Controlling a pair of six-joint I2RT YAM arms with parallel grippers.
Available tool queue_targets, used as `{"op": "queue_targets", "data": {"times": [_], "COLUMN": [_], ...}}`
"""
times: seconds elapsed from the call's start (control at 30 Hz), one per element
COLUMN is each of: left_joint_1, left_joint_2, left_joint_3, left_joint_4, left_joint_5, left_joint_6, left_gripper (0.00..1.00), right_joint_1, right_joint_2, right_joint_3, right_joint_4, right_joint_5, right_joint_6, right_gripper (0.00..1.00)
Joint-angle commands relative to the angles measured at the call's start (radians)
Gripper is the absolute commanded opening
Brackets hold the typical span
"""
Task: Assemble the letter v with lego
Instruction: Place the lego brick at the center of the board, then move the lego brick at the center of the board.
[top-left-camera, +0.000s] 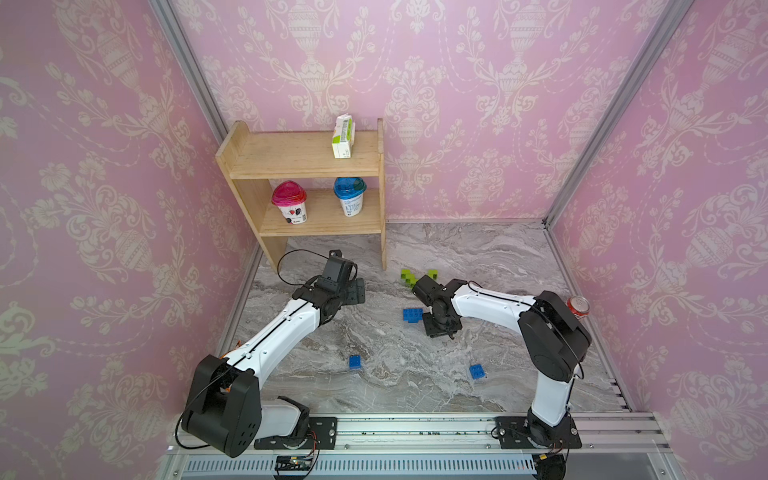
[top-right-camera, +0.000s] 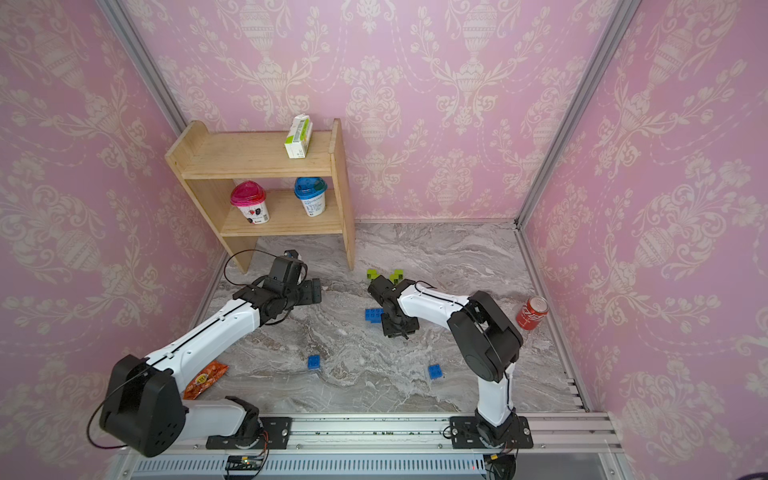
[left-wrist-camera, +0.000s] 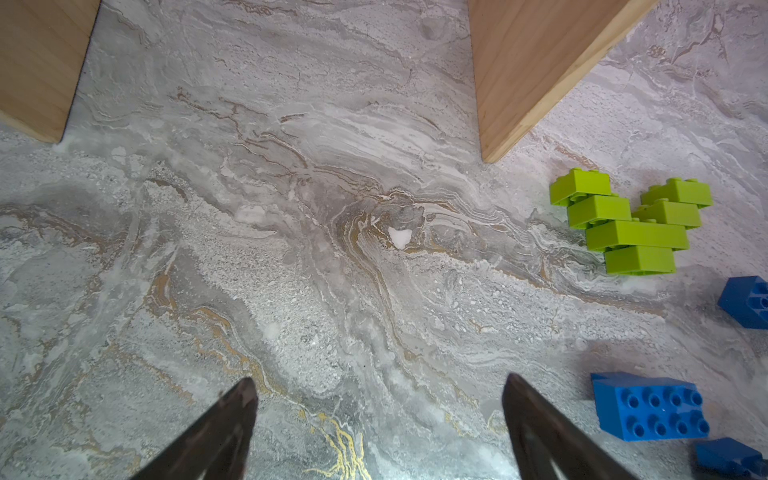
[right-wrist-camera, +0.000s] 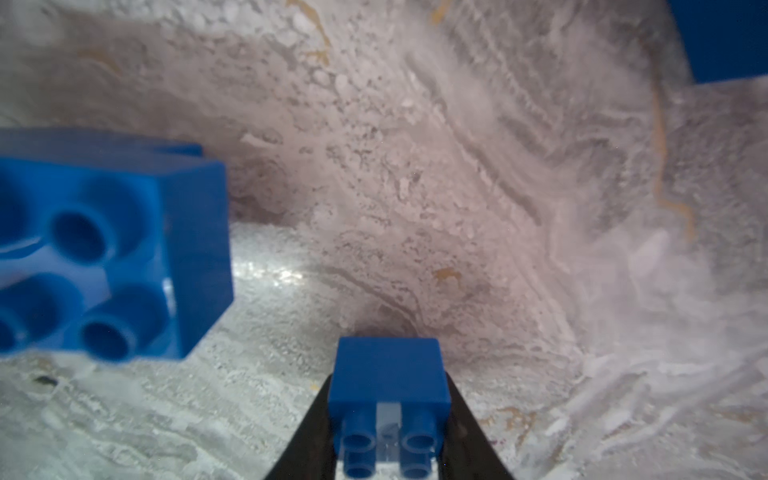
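A lime-green lego v-shaped cluster (top-left-camera: 415, 277) (top-right-camera: 384, 276) (left-wrist-camera: 631, 224) lies on the marble table just past the right wrist. In the right wrist view my right gripper (right-wrist-camera: 387, 376) is shut on a small blue square brick (right-wrist-camera: 388, 386), held close over the table. A long blue brick (right-wrist-camera: 112, 249) (top-left-camera: 412, 314) (top-right-camera: 374, 314) (left-wrist-camera: 650, 409) lies beside it. Two loose blue square bricks (top-left-camera: 355, 361) (top-left-camera: 477, 371) sit nearer the front. My left gripper (left-wrist-camera: 379, 380) (top-left-camera: 353, 291) hovers open over bare marble by the shelf, nothing between its fingers.
A wooden shelf (top-left-camera: 305, 166) stands at the back left with two yogurt cups and a carton; its legs (left-wrist-camera: 536, 62) are close to the left gripper. A red soda can (top-right-camera: 532, 312) stands at the right edge. An orange snack packet (top-right-camera: 205, 378) lies under the left arm.
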Motion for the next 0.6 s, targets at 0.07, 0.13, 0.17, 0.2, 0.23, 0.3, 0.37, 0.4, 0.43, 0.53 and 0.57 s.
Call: {"op": "queue_targets", "data": {"times": [0.07, 0.13, 0.17, 0.2, 0.23, 0.3, 0.37, 0.4, 0.43, 0.53, 0.57], "left_joint_1": [-0.004, -0.004, -0.004, -0.004, -0.004, -0.004, -0.004, -0.004, -0.004, -0.004, -0.004], "left_joint_2": [0.014, 0.014, 0.012, 0.012, 0.011, 0.012, 0.014, 0.013, 0.012, 0.017, 0.022], "left_joint_3": [0.019, 0.017, 0.017, 0.016, 0.016, 0.017, 0.02, 0.02, 0.019, 0.011, 0.012], "left_joint_4": [-0.004, -0.004, -0.005, -0.004, -0.005, -0.005, -0.007, -0.007, -0.004, 0.015, 0.02], "left_joint_5": [-0.015, -0.016, -0.016, -0.018, -0.018, -0.017, -0.014, -0.012, -0.008, -0.004, -0.003], "left_joint_6": [0.005, 0.006, 0.006, 0.007, 0.006, 0.009, 0.011, 0.012, 0.01, 0.009, 0.008], "left_gripper": [0.93, 0.93, 0.93, 0.93, 0.93, 0.93, 0.93, 0.94, 0.93, 0.93, 0.93], "right_joint_1": [-0.006, -0.006, -0.005, -0.005, -0.006, -0.006, -0.006, -0.006, -0.007, -0.011, -0.013], "right_joint_2": [0.014, 0.017, 0.014, 0.007, -0.007, -0.051, -0.132, -0.179, -0.23, -0.35, -0.383], "right_joint_3": [0.008, 0.008, 0.005, 0.001, -0.002, -0.008, -0.036, -0.048, -0.112, -0.224, -0.266], "right_joint_4": [0.009, 0.001, -0.001, -0.006, -0.015, -0.052, -0.132, -0.178, -0.239, -0.361, -0.362], "right_joint_5": [-0.018, -0.023, -0.03, -0.033, -0.031, -0.014, 0.014, 0.024, 0.034, 0.021, -0.003], "right_joint_6": [0.093, 0.105, 0.106, 0.106, 0.106, 0.101, 0.099, 0.1, 0.103, 0.135, 0.143], "right_gripper": [0.42, 0.51, 0.59, 0.63, 0.69, 0.76, 0.76, 0.76, 0.76, 0.76, 0.76]}}
